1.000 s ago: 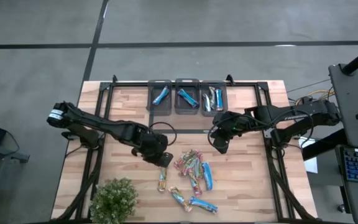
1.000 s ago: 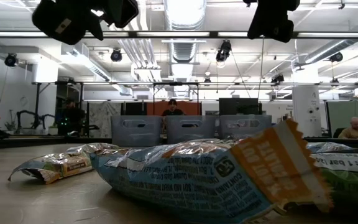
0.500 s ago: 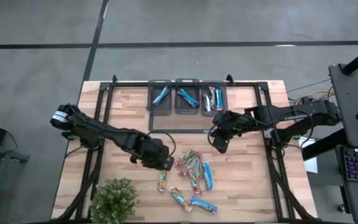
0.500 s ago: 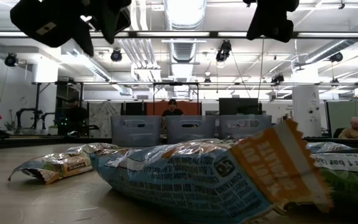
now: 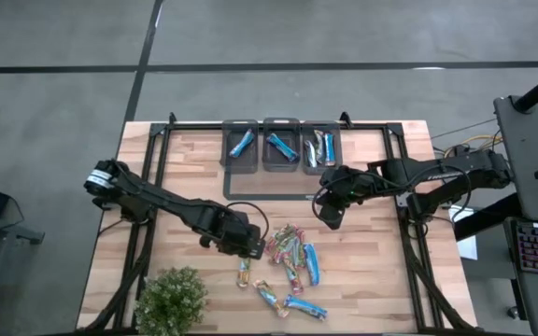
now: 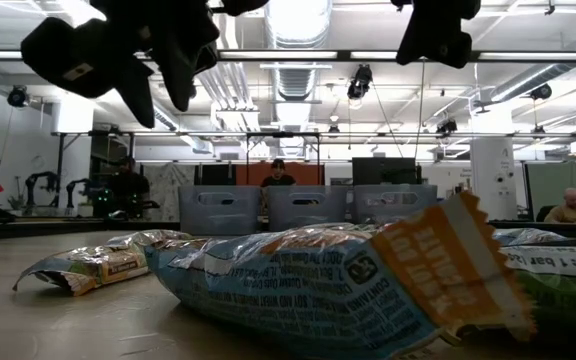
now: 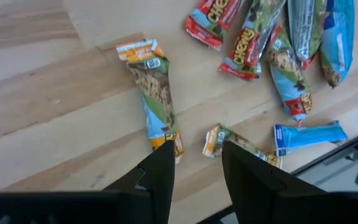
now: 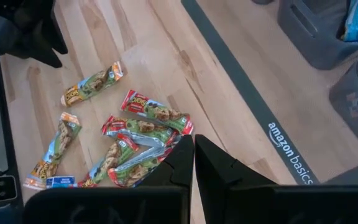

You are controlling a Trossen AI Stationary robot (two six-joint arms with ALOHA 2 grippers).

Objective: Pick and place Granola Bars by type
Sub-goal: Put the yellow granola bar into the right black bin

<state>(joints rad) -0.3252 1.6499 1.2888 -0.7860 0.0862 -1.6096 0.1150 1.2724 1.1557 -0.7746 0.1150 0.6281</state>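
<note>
High view: loose pile of shiny-wrapped granola bars (image 5: 290,252), red/green/orange and blue, lies on the pale wooden slat table (image 5: 176,159) right of centre, toward the near edge. A few bars lie apart from the pile, nearer that edge, one of them a blue-wrapped bar (image 5: 305,307). Left gripper (image 5: 253,247) sits at the pile's left edge; left wrist view shows its dark fingers (image 7: 157,177) parted with nothing between them, above an orange-and-green-wrapped bar (image 7: 153,90) lying flat on the wood. Right gripper (image 5: 328,217) hangs above bare table between the pile and the bins, fingers pressed together, holding nothing. Three dark grey plastic bins (image 5: 281,146) stand in a row at the far edge; each holds bars. Leafy green potted plant (image 5: 170,300) stands at the near left corner.
</note>
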